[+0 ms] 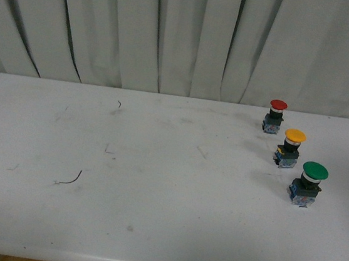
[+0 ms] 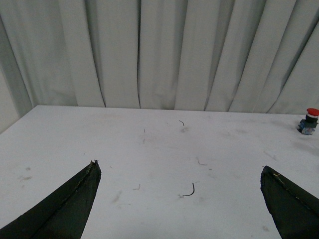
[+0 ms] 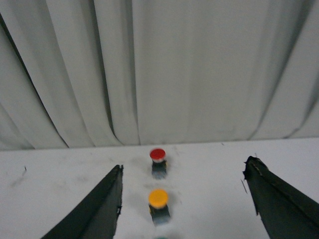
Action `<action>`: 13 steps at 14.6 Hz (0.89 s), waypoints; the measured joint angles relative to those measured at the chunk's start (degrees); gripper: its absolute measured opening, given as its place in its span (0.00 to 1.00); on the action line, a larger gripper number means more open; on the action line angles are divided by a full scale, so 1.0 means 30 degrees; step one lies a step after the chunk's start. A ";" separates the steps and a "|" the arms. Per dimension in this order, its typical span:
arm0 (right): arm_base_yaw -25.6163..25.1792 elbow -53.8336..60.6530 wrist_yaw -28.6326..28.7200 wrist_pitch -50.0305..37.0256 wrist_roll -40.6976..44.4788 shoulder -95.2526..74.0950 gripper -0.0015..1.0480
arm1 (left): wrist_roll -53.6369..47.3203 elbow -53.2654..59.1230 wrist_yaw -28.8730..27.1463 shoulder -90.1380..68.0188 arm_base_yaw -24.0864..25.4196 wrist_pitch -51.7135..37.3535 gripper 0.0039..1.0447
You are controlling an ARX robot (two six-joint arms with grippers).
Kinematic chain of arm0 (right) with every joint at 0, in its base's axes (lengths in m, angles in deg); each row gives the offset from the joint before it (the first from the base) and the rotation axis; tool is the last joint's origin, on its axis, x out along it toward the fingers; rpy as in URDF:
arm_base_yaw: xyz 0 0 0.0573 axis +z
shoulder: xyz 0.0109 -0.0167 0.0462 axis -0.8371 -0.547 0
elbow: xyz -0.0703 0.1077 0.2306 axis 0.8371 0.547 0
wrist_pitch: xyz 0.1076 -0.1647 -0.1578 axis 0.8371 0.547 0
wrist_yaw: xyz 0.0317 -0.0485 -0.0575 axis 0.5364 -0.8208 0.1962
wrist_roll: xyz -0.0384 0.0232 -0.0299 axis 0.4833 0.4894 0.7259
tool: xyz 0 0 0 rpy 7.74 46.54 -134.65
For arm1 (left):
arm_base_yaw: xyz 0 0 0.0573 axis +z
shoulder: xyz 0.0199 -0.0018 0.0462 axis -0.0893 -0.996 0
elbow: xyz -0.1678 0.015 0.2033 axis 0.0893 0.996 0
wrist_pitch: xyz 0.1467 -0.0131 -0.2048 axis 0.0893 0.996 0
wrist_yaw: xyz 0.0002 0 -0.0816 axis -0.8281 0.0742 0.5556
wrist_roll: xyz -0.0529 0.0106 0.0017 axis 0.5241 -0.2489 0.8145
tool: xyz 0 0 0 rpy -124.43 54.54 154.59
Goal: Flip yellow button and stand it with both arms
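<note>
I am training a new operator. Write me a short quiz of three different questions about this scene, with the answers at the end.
1. True or false: the yellow button stands between the red button and the green button in the front view.
2. Which way does the yellow button's cap face? A) down onto the table B) up C) sideways
3. Fill in: the right gripper is ____, with the yellow button seen between its fingers.

Key: 1 true. 2 B. 3 open. The left gripper is open too, over bare table.
</note>
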 joint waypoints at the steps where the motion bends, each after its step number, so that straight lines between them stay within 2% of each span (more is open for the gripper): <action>1: 0.0036 0.2055 -0.0386 0.1217 0.0284 0.2739 0.65 | 0.0000 0.0000 -0.0007 0.0000 0.0000 0.0000 0.94; 2: 0.0459 0.4160 -0.1013 0.2922 0.0423 0.5945 0.53 | 0.0000 0.0000 0.0000 0.0000 0.0000 0.0000 0.94; 3: 0.0794 0.4889 -0.1326 0.3701 0.0459 0.7315 0.47 | -0.0007 0.0000 0.0000 0.0000 0.0000 -0.0007 0.94; 6: 0.1151 0.6142 -0.1362 0.4306 0.0612 0.9734 0.37 | -0.0007 0.0000 0.0000 0.0000 0.0000 0.0000 0.94; 8: 0.1056 0.6812 -0.1282 0.4044 0.0641 1.1293 0.26 | -0.0007 0.0000 0.0000 0.0000 0.0000 -0.0007 0.94; 9: 0.0998 0.6885 -0.1275 0.4000 0.0641 1.1482 0.25 | -0.0007 0.0000 -0.0007 0.0000 0.0000 -0.0007 0.94; 11: 0.0750 0.7206 -0.1180 0.3796 0.0641 1.2203 0.16 | 0.0000 0.0000 -0.0015 0.0000 0.0000 0.0007 0.94; 12: 0.0277 0.7701 -0.0576 0.3789 0.0641 1.2692 0.05 | 0.0000 0.0000 -0.0007 0.0000 0.0000 0.0000 0.94; 13: -0.1056 0.8845 0.0430 0.4080 0.0707 1.3267 0.02 | -0.0007 0.0000 -0.0015 0.0000 0.0000 -0.0007 0.94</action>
